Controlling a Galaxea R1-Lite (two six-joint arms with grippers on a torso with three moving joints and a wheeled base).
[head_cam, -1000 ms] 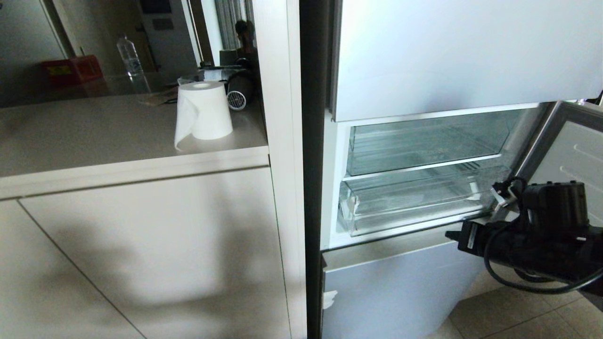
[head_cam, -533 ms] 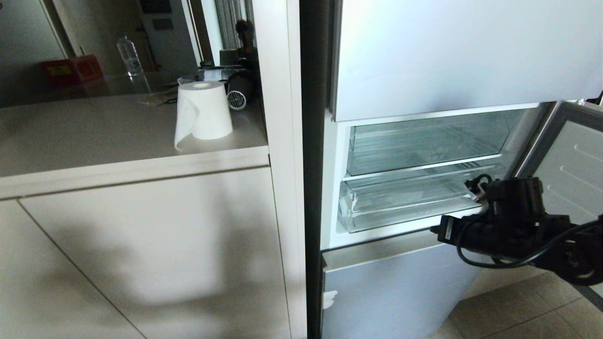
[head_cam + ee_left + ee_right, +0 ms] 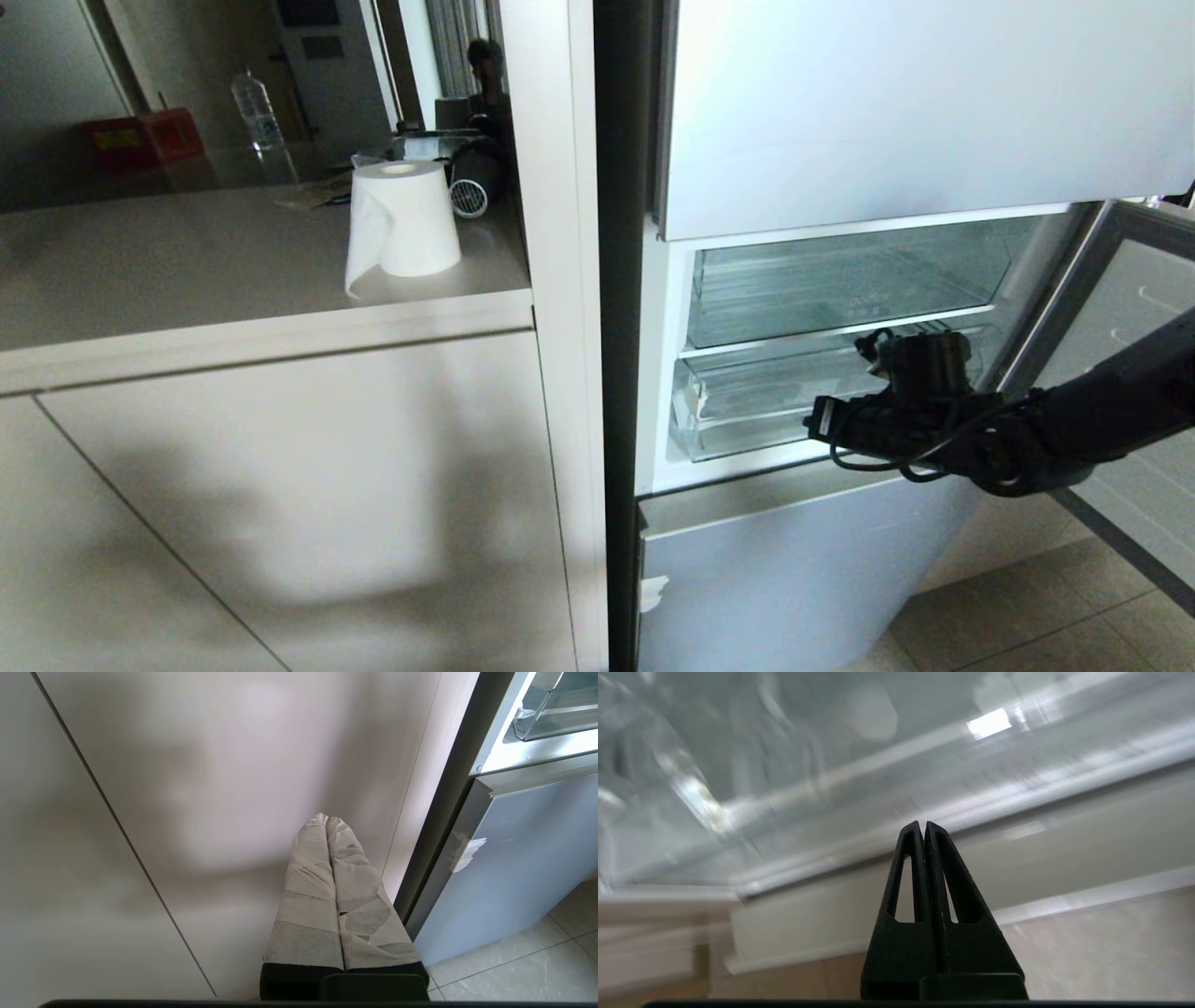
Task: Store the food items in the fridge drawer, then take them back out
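- Two grippers in play, one working: right gripper [image 3: 814,427] has moved from the lower right of the head view leftward and up, now in front of the fridge drawer [image 3: 747,439], centre right of frame. Fingers clenched together, nothing between them; right wrist view confirms [image 3: 923,826].
- Meaning for the task: looks like an approach to the drawer's front lip, probably to push it shut. Drawer seems not fully shut; contact with the lip I cannot confirm.
- Left gripper [image 3: 326,820] parked low by the cabinet front [image 3: 187,788], tape-wrapped fingers pressed shut, empty.
- Food items: none visible in any view. Drawer and the clear bin [image 3: 840,280] above it look empty.
- Farther back, upper left of the head view: paper roll [image 3: 403,219] on the counter [image 3: 187,271], then a water bottle [image 3: 258,112] and a red box [image 3: 142,138].
- Writing: faint lettering on the bin front and a yellow patch on the red box, neither readable. No brand legible.
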